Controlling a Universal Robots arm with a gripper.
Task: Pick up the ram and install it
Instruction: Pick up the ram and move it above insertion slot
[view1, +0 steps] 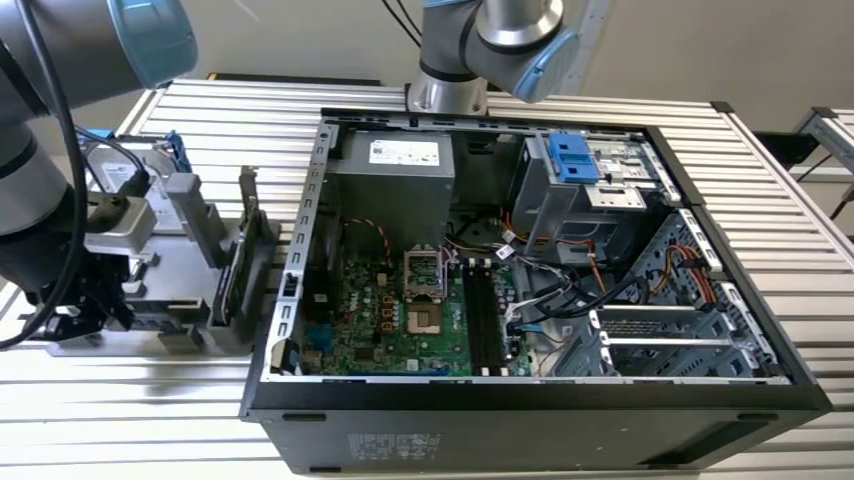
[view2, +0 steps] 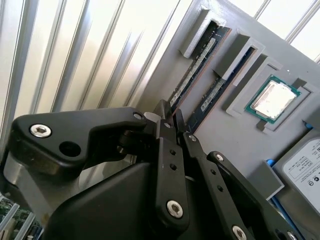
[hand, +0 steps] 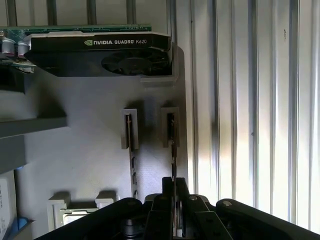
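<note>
Two slim ram sticks stand on edge in slots of a grey parts holder (view2: 220, 135). The ram (view2: 194, 72) nearest the holder's edge, also seen edge-on in the first wrist view (hand: 171, 131), has its middle part between my fingertips. My gripper (view2: 171, 114) (hand: 174, 186) is shut on the middle of the ram, one black finger (view2: 165, 165) on each face. The other stick (view2: 222, 82) (hand: 129, 131) stands free in the neighbouring slot. In the exterior view my gripper (view1: 104, 300) hangs over the holder (view1: 180, 215), left of the open computer case (view1: 534, 400).
On the holder also sit a square silver processor (view2: 272, 100), a hard drive (view2: 305, 170) and a graphics card (hand: 100, 50). The slatted metal table (hand: 250, 100) runs beside the holder. Inside the case, the green motherboard (view1: 380, 335) has long black memory slots (view1: 487, 320) and loose cables (view1: 574, 290).
</note>
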